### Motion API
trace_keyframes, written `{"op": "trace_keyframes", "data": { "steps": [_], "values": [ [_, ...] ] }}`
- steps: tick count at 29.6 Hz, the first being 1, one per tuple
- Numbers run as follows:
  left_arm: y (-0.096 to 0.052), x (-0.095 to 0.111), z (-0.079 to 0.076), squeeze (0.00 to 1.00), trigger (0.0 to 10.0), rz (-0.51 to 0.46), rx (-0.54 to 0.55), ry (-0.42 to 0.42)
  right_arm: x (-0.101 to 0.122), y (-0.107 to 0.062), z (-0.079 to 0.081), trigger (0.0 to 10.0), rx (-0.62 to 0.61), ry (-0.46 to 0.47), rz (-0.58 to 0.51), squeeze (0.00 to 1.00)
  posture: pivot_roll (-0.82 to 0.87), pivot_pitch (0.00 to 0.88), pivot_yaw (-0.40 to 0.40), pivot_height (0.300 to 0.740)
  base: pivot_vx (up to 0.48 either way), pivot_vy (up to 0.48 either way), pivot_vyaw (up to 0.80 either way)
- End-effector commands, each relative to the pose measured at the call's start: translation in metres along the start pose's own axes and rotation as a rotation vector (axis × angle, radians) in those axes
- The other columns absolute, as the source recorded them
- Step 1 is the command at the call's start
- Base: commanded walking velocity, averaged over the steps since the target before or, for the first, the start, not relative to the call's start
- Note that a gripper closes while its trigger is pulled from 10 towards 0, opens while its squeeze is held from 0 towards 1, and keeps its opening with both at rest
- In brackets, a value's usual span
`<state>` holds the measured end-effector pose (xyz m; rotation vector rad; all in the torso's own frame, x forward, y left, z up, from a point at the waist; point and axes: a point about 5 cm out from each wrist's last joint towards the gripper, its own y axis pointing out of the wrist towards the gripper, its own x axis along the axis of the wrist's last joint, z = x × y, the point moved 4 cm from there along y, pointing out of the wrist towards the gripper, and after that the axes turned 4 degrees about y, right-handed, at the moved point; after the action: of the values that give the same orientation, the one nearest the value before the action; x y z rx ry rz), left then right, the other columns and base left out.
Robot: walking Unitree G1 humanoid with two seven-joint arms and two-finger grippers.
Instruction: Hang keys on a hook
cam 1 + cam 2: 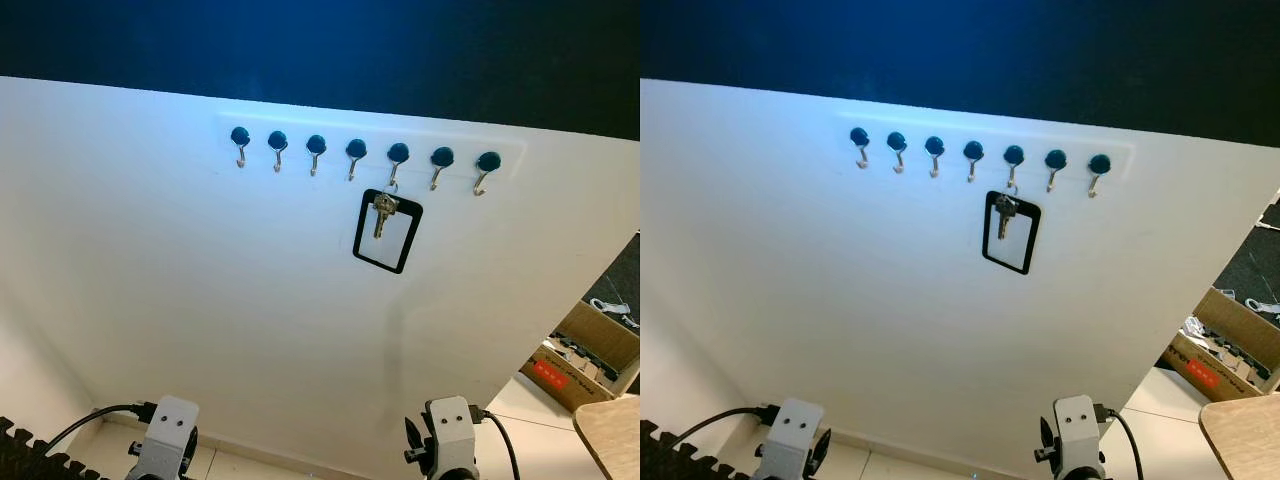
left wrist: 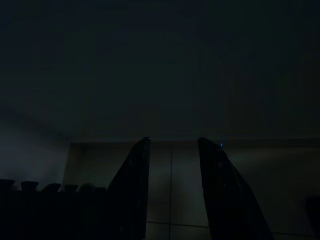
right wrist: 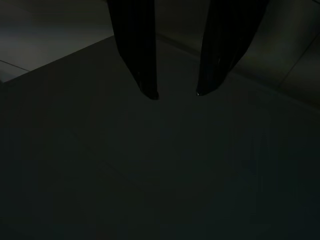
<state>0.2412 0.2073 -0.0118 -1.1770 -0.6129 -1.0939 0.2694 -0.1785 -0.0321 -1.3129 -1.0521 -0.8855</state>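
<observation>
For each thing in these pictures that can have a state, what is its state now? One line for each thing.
keys: hanging on the fifth hook from the robot's left, with a black rectangular frame hanging from the same hook.
fifth hook: occupied by the keys.
other six hooks: empty.
left gripper: open, holding nothing, arm hanging low.
right gripper: open, holding nothing, arm hanging low.
cardboard box: open at the top, small items inside.
</observation>
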Motion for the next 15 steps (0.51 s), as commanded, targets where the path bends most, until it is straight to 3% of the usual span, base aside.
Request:
{"op": "trace_keyframes", "data": {
  "steps": [1, 8, 15],
  "values": [
    [-0.0035, -0.0058, -0.0012, 0.0, 10.0, 0.014, -0.007, 0.009, -0.006, -0.0044, -0.0022, 10.0, -0.006, -0.007, 0.013, 0.0, 0.13, 0.106, -0.019, 0.74, 0.0, 0.0, 0.0],
    [-0.0043, -0.0065, -0.0014, 0.0, 10.0, 0.018, -0.009, 0.006, -0.0071, -0.0048, -0.0019, 10.0, -0.005, -0.007, 0.017, 0.0, 0.13, 0.11, -0.019, 0.74, 0.0, 0.0, 0.0],
    [-0.0049, -0.0073, -0.0013, 0.0, 10.0, 0.021, -0.008, 0.005, -0.0078, -0.0054, -0.0015, 10.0, -0.005, -0.007, 0.019, 0.0, 0.13, 0.113, -0.019, 0.74, -0.372, 0.0, 0.0]
  ]
}}
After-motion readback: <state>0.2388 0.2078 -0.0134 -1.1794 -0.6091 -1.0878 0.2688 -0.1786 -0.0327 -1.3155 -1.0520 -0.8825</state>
